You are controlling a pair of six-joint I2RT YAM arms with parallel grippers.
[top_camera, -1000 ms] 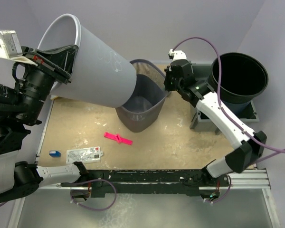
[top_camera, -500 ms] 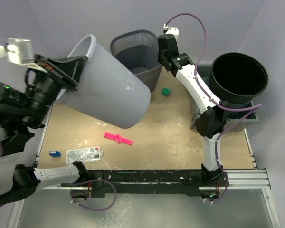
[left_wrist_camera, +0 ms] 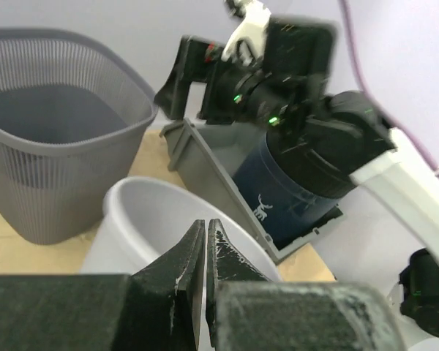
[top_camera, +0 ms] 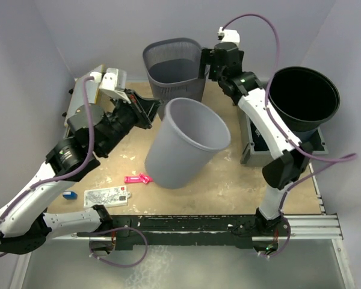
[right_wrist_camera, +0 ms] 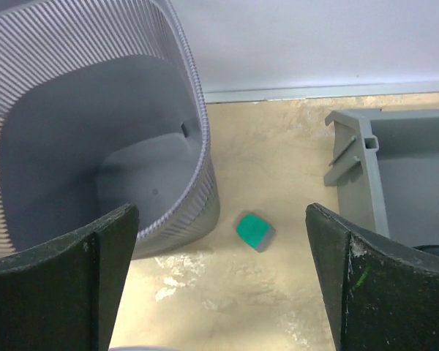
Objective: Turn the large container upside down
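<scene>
The large container (top_camera: 183, 150), a plain pale-grey bucket, rests on the table's middle with its mouth up, leaning a little to the right. My left gripper (top_camera: 158, 110) is shut at its left rim. In the left wrist view the jaws are pressed together over the bucket's (left_wrist_camera: 132, 234) mouth, and the pinched bit of rim is hidden. My right gripper (top_camera: 208, 64) stands wide open at the back, just right of a grey mesh basket (top_camera: 171, 69). Nothing is between its fingers (right_wrist_camera: 66, 292).
A green block (right_wrist_camera: 255, 231) lies on the table between the mesh basket (right_wrist_camera: 95, 146) and a grey bin (right_wrist_camera: 395, 168). A black bucket (top_camera: 301, 96) sits on that bin (top_camera: 256, 153). A pink clip (top_camera: 135, 179), a white card (top_camera: 105, 195) and a small blue piece (top_camera: 69, 195) lie front left.
My left arm came down from high on the left, bringing the container from tipped in the air to mouth-up on the table. The right gripper pushed the mesh basket to the back and opened.
</scene>
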